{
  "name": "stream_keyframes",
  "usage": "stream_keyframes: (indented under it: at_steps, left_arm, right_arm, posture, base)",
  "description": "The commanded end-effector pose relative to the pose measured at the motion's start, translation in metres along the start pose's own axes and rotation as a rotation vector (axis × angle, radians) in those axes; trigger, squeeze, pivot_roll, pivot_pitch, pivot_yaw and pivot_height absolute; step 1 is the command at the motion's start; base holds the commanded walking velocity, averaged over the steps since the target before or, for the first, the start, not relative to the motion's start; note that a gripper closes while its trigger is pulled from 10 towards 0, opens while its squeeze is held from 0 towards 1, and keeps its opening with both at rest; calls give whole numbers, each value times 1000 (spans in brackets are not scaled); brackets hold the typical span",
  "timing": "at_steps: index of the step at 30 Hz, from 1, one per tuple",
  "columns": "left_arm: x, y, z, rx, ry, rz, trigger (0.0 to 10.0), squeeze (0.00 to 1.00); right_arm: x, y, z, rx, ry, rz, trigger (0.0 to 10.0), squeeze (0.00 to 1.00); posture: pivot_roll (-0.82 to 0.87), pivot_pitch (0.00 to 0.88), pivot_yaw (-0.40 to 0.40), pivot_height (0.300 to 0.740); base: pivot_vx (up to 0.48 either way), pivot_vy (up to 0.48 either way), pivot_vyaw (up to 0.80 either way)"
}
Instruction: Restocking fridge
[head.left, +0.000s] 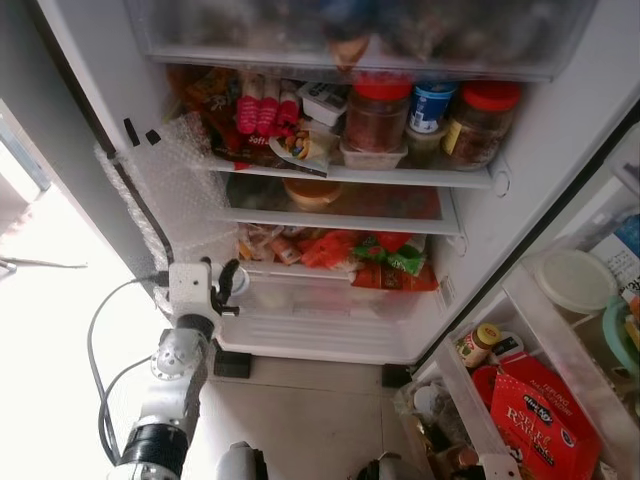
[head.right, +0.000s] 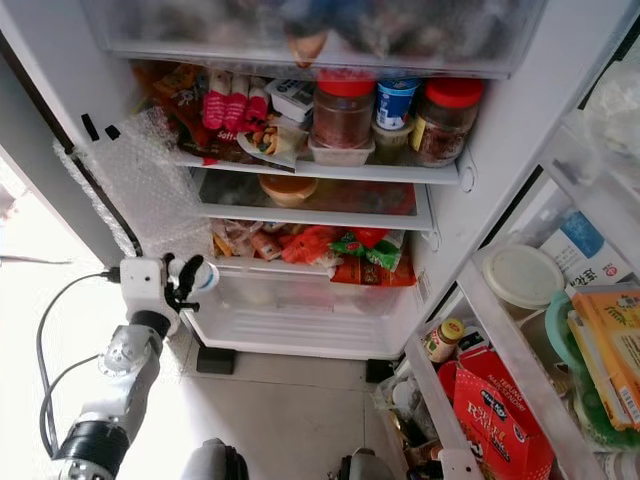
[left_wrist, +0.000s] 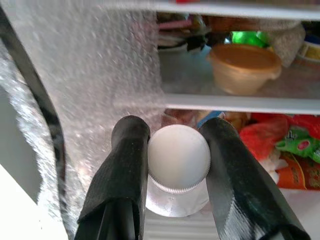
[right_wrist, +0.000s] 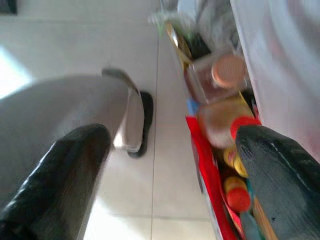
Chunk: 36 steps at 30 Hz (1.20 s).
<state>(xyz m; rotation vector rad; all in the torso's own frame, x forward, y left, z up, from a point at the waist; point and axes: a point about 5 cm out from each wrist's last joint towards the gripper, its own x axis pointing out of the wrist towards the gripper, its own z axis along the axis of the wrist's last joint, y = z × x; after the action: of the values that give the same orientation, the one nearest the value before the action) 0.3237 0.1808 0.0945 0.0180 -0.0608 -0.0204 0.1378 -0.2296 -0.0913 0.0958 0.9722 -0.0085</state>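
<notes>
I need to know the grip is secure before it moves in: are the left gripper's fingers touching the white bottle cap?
Touching. In the left wrist view both fingers of the left gripper press against the sides of the white bottle cap, no gap showing.

Blown-out daylight left, blurry wrist views

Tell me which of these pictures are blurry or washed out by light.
Left eye view: the floor at the left is blown out white, while the fridge shelves stay readable. Left wrist view: the left gripper and its white-capped bottle are sharp, the bubble wrap glary. Right wrist view: motion-blurred throughout, with the right gripper fingers soft.
</notes>
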Motion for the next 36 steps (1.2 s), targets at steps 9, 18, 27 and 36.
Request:
stream_keyframes:
  at_steps: [9, 18, 27, 36]
  left_arm:
    - [7, 20, 5, 20, -31, 73, 10000, 0]
    - [4, 32, 5, 34, -38, 108, 10000, 0]
    - [6, 32, 8, 35, -53, 107, 10000, 0]
    - [-4, 32, 2, 36, -48, 104, 10000, 0]
  right_arm:
    - [0, -3, 3, 2, 3, -11, 10000, 0]
    - [0, -2, -2, -9, 19, -4, 10000, 0]
    - [-2, 0, -7, -11, 25, 12, 10000, 0]
    - [-2, 3, -11, -28, 38, 24, 10000, 0]
  posture:
    - [56, 33, -42, 671]
    - [54, 25, -40, 671]
    - [56, 55, -38, 671]
    - [84, 68, -30, 671]
  base:
    - [0, 0, 0]
    - [0, 0, 0]
    - [0, 0, 0]
    - [0, 0, 0]
